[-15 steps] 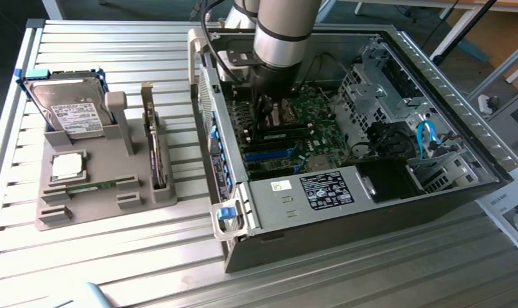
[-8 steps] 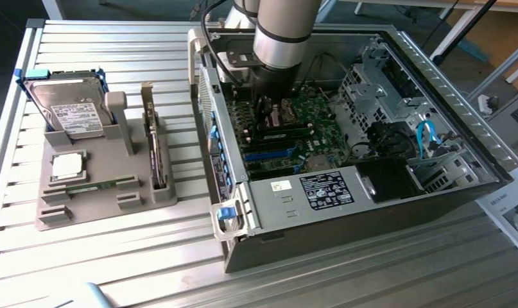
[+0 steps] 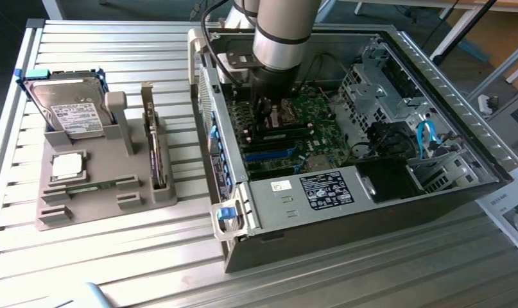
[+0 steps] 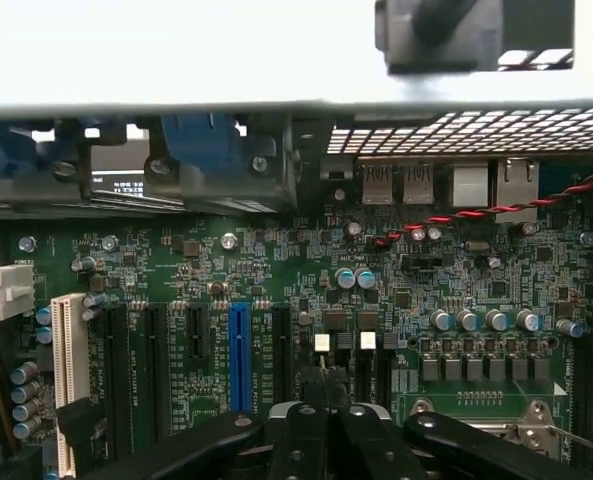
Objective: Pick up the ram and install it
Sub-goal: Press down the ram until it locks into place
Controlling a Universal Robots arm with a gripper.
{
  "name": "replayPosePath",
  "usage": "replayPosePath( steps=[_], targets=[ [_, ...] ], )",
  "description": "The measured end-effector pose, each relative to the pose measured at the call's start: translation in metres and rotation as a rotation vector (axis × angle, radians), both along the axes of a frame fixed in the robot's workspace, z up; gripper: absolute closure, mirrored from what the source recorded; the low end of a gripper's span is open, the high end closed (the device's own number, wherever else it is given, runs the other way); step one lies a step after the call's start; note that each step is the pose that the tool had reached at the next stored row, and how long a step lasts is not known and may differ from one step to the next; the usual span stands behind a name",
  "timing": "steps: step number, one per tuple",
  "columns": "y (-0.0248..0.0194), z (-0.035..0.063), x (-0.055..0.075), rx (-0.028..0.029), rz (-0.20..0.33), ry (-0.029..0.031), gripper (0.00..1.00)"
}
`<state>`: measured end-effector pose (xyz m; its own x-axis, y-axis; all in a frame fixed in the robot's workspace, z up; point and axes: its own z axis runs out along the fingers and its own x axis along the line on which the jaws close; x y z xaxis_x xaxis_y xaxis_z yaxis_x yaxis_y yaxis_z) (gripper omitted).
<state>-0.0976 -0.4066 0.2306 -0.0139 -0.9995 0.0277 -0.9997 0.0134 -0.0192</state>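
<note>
White labels on the hard drive and power supply carry print too small to read. Arm reaches straight down into the computer case; gripper fingers closed together over the motherboard, holding nothing visible. Ram stands in the grey holder.

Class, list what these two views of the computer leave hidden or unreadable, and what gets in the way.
1. Wrist view: the shut hand has its own black fingers and the frame edge hiding whether it holds the ram.
2. Exterior view: the arm blocks the hand and the motherboard beneath it.
3. Exterior view: print on the hard drive label and the case sticker is too small to read.
</note>
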Motion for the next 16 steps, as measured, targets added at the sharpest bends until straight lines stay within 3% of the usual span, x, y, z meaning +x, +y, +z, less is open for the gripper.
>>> replayPosePath(
  steps=[7, 16],
  targets=[
    [0.0001, -0.0009, 0.000, 0.0006, 0.000, -0.0004, 0.89],
    [0.0001, 0.0113, 0.000, 0.0003, 0.000, -0.0002, 0.89]
  ],
)
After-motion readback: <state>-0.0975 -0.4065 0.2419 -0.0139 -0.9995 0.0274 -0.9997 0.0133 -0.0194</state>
